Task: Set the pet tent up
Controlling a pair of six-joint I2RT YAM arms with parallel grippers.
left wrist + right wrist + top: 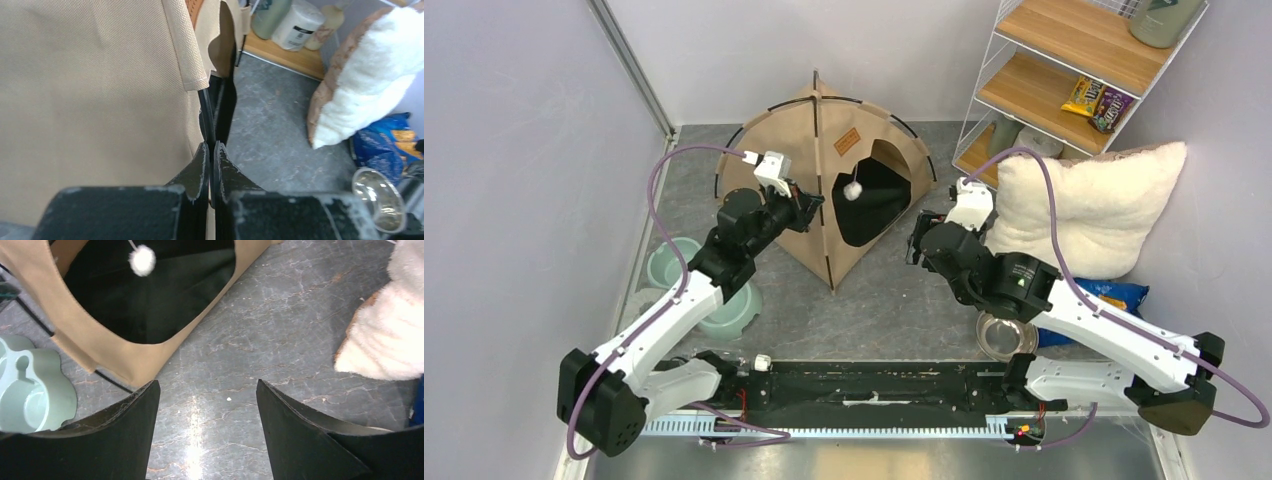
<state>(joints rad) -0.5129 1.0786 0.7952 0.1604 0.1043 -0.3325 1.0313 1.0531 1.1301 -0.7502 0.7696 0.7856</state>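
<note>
While the pet tent stands upright at the back-centre of the grey surface, the left end effector is pinched together on its black pole. The right end effector hangs apart near the doorway, holding nothing, left of the white pillow.

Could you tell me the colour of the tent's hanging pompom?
The pompom is white; right wrist view best.

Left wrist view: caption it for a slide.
Left gripper pinches a thin black pole at the tan pet tent's edge, white pillow beyond.
</note>
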